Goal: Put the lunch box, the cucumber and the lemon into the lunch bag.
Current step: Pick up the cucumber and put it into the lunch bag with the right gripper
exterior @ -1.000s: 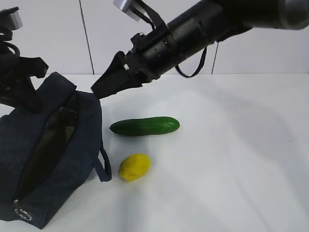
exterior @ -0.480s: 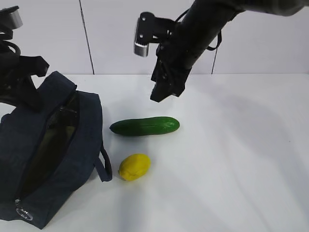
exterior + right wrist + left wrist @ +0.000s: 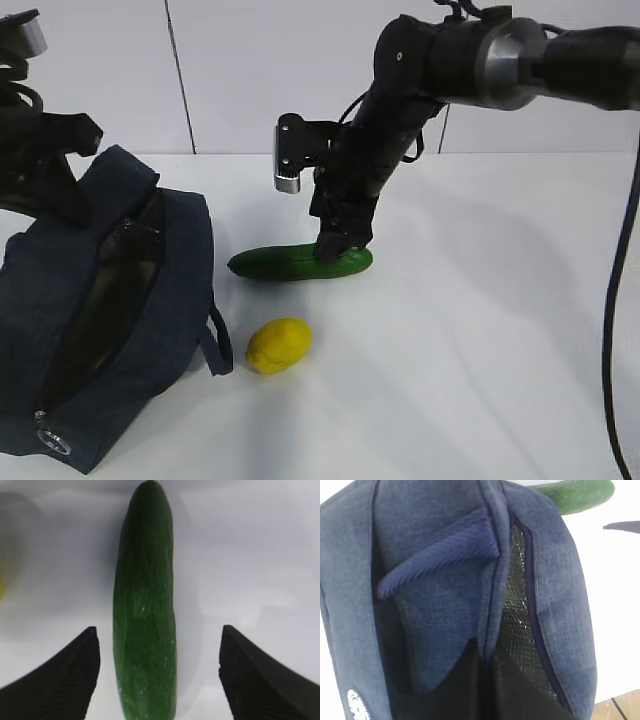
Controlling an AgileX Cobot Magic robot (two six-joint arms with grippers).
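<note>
The right gripper (image 3: 159, 675) is standing over the smooth dark green cucumber (image 3: 299, 262), jaws spread wide on either side and not yet touching it. This looks like the cucumber pick-up; next the jaws need closing on it. It is lying straight on the white table (image 3: 480, 330), just beside the open navy fabric lunch bag (image 3: 110, 320).

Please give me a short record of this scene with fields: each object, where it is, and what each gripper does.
cucumber: lies on the white table, between the open fingers of the right gripper, not gripped
lemon: on the table, in front of the cucumber
lunch bag: at left, zipper open
lunch box: not visible
left gripper: shut, at the bag's far edge
</note>
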